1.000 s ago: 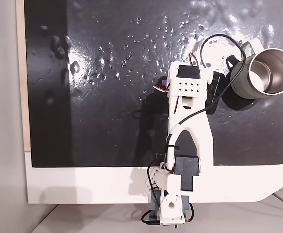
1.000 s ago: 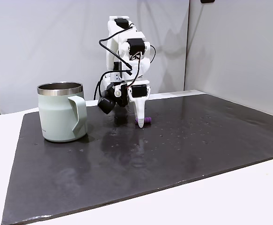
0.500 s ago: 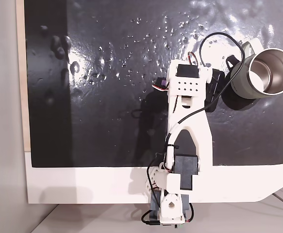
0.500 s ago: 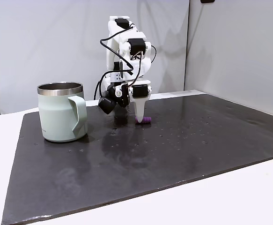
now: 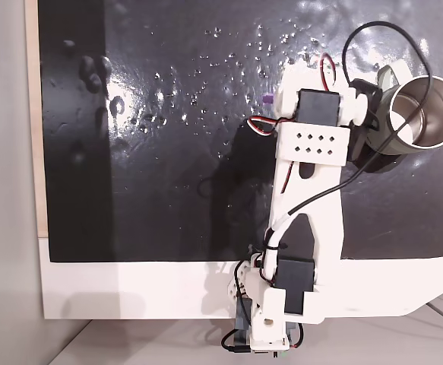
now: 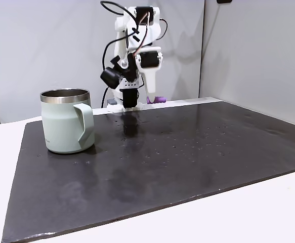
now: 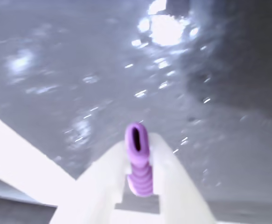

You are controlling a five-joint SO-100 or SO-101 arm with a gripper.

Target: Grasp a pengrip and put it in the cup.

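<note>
The purple ribbed pengrip (image 7: 138,163) sits clamped between my two white fingers, its open end facing the wrist camera. My gripper (image 7: 138,144) is shut on it. From the side, the gripper (image 6: 153,99) hangs well above the black mat with the pengrip (image 6: 159,99) sticking out at its tip. From above, the pengrip (image 5: 267,99) shows as a small purple spot left of the gripper (image 5: 279,99). The pale grey-green cup (image 5: 417,114) stands upright at the right, its steel interior bare. In the side view the cup (image 6: 65,122) is left of the arm, handle facing the camera.
A glossy black mat (image 5: 160,152) covers most of the white table (image 5: 130,289). Black and red cables loop around the wrist close to the cup's rim. Grey walls stand behind the arm (image 6: 132,30) in the side view.
The arm has risen and lifted the pengrip off the mat. From above, the gripper has shifted toward the top of the picture and slightly right, closer to the cup.
</note>
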